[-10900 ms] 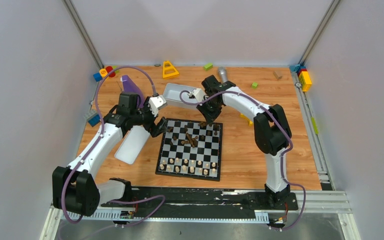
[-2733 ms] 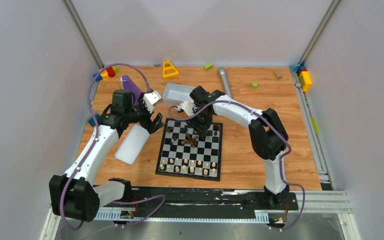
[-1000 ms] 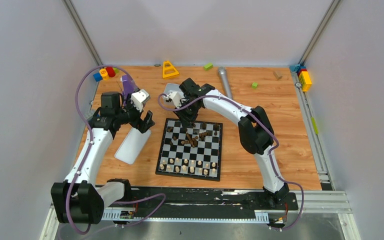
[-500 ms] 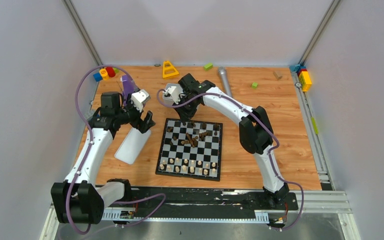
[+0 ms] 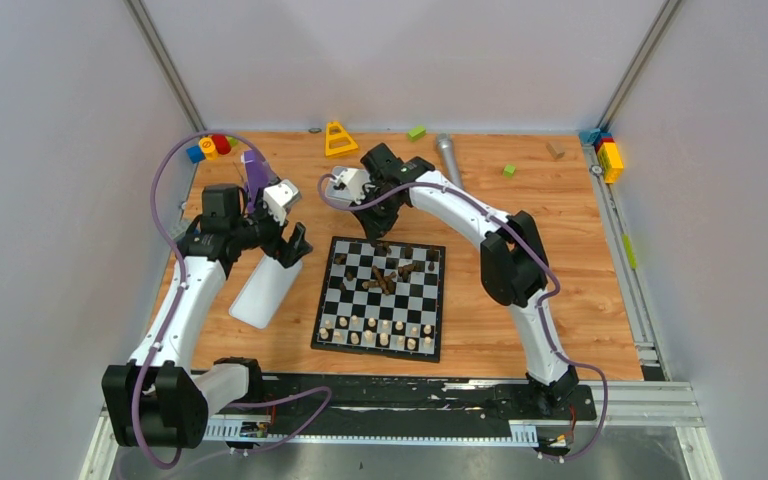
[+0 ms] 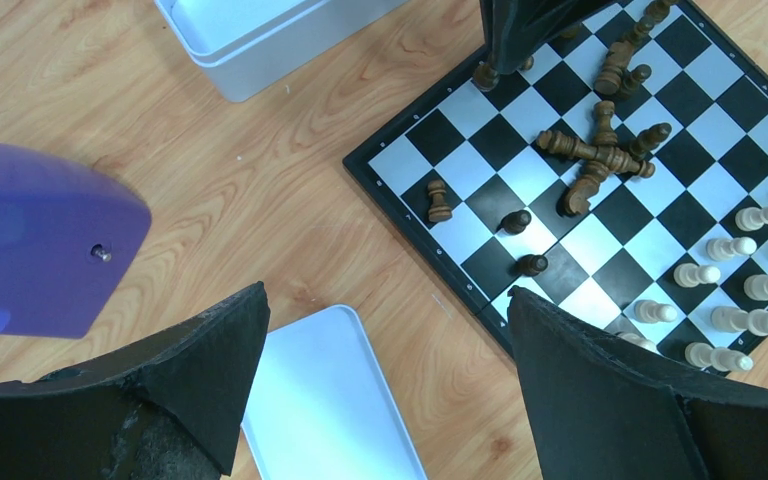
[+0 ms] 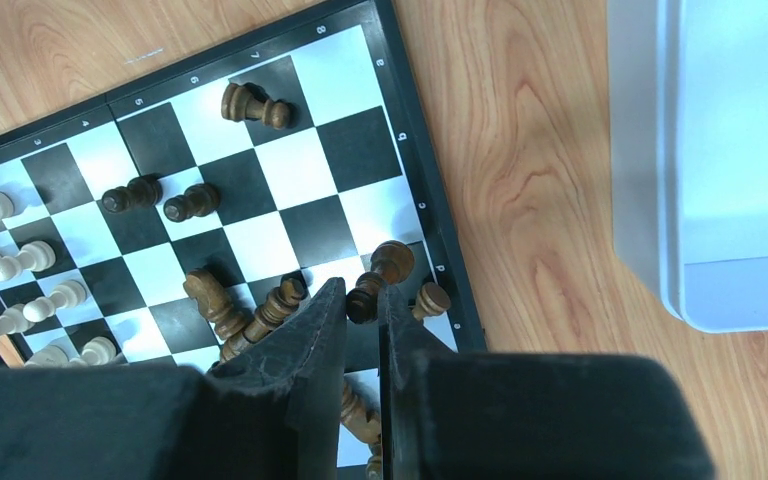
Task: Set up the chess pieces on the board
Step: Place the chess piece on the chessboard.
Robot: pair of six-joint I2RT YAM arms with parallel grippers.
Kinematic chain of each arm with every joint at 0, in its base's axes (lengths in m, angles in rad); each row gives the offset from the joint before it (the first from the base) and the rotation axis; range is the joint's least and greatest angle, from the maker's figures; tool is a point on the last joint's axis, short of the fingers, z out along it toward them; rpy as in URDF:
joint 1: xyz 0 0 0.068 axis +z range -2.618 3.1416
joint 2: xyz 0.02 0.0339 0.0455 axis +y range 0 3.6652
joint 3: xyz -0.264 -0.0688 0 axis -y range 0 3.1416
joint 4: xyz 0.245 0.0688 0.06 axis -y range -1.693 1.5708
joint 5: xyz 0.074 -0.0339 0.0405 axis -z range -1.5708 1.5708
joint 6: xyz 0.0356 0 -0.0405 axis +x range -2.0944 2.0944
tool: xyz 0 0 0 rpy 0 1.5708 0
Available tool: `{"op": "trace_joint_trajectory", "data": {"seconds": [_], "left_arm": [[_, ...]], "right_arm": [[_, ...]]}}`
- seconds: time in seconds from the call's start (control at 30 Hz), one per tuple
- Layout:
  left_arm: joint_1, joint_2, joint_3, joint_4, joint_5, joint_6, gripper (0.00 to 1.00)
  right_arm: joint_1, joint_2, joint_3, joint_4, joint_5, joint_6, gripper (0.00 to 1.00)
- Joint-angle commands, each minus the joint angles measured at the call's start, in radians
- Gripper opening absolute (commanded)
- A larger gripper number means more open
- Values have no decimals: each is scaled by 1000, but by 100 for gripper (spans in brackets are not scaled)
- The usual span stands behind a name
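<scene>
Near side of the board [image 5: 420, 300] looks done to us: the pale pieces [image 5: 375, 331] stand in two rows there. The dark pieces [image 5: 386, 278] are what's left: most lie in a heap mid-board, a few sit scattered on the far squares, a few already lined up toward the far right corner. The left gripper [image 5: 296, 248] hangs spread wide and empty beside the board's far left corner. At the far edge the right gripper [image 7: 362, 292] has its fingers pressed almost together with one dark man at the tips; we can't tell if it's actually pinched.
</scene>
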Motion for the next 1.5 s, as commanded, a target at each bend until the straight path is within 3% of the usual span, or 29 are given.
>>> {"op": "trace_joint_trajectory", "data": {"seconds": [0.0, 0.43, 0.83, 1.47], "left_arm": [[7, -20, -11, 23, 37, -10, 96], [7, -17, -19, 35, 63, -17, 96], [8, -15, -27, 41, 64, -11, 97], [7, 7, -27, 35, 82, 22, 96]], "right_arm": [[-20, -24, 21, -8, 0, 16, 3], [-73, -113, -94, -10, -22, 22, 3], [-73, -135, -89, -10, -84, 24, 2], [-74, -79, -73, -5, -52, 18, 2]]}}
